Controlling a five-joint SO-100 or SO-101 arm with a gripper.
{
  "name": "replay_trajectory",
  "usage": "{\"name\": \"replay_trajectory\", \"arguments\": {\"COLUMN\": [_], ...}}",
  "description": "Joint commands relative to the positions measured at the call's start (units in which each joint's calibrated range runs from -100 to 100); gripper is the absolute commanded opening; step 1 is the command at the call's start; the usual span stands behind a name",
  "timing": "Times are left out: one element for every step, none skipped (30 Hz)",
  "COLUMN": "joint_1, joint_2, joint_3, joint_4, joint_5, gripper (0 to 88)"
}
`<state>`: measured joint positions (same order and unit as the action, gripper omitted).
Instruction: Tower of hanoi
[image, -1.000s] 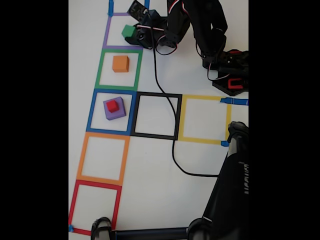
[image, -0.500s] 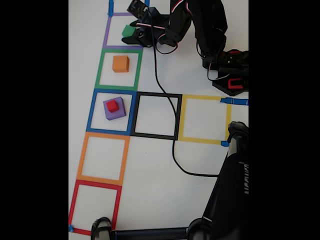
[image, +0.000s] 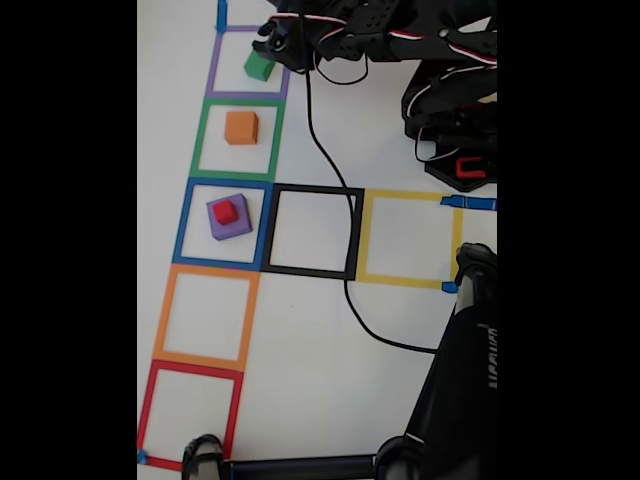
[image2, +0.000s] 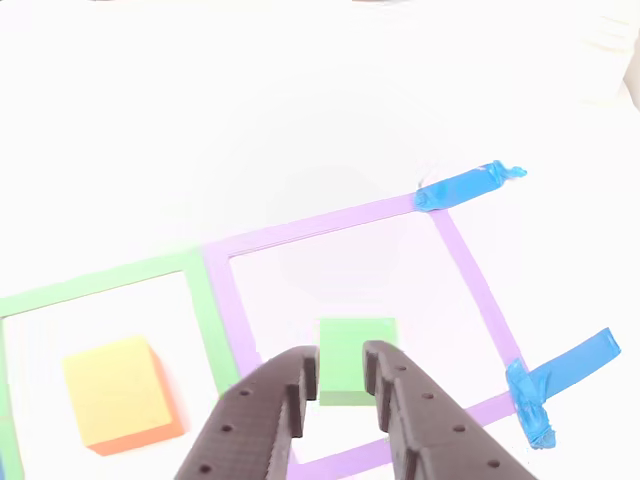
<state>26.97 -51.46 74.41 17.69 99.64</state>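
The green cube (image: 259, 66) (image2: 357, 372) rests on the table inside the purple tape square (image: 214, 62) (image2: 462, 255). My gripper (image: 270, 42) (image2: 340, 362) hovers just over its near side, jaws a narrow gap apart with nothing between them. That gap is narrower than the cube. The orange cube (image: 241, 128) (image2: 118, 392) sits in the green tape square (image: 198, 136). In the blue tape square (image: 182, 220) stands the purple cube (image: 232, 226) with the small red cube (image: 226, 211) on top.
Black (image: 311, 188), yellow (image: 410, 195), orange (image: 205, 269) and red (image: 190, 367) tape squares hold nothing. A black cable (image: 325, 150) runs across the black square. The arm's base (image: 460, 165) is at the right, a black stand (image: 455, 400) at the bottom right.
The arm has swung up and stretched out flat along the top edge, and the gripper has drawn back from the green cube. The cube stays in the purple square.
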Motion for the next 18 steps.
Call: {"name": "replay_trajectory", "arguments": {"joint_1": [-5.9, -7.2, -8.9, -10.4, -12.4, -14.1, -16.0, -17.9, -19.9, -21.9, -24.0, -26.1, -27.7, -29.3, -31.2, -32.9, -34.7, -36.4], "joint_2": [-8.4, -9.1, -9.7, -9.9, -10.0, -9.7, -9.1, -8.5, -7.7, -7.0, -6.1, -5.3, -4.5, -3.8, -3.2, -2.8, -2.8, -2.8], "joint_3": [-11.0, -13.6, -17.3, -21.0, -25.6, -29.5, -33.6, -37.7, -41.9, -45.4, -49.2, -52.4, -55.0, -57.0, -59.0, -60.6, -61.8, -62.7], "joint_4": [17.2, 20.8, 25.8, 30.4, 35.3, 39.3, 43.4, 47.2, 51.2, 54.8, 58.4, 61.4, 64.2, 66.8, 68.9, 70.4, 71.3, 71.9], "joint_5": [0.4, 0.4, 0.4, 0.4, 0.4, 0.4, 0.4, 0.4, 0.4, 0.4, 0.4, 0.4, 0.4, 0.4, 0.4, 0.4, 0.4, 0.4], "gripper": [0.0, 0.0, 0.0, 0.0, 0.0, 0.0, 0.0, 0.0, 0.0, 0.0, 0.0, 0.0, 0.0, 0.0, 0.0, 0.0, 0.0, 0.0]}}
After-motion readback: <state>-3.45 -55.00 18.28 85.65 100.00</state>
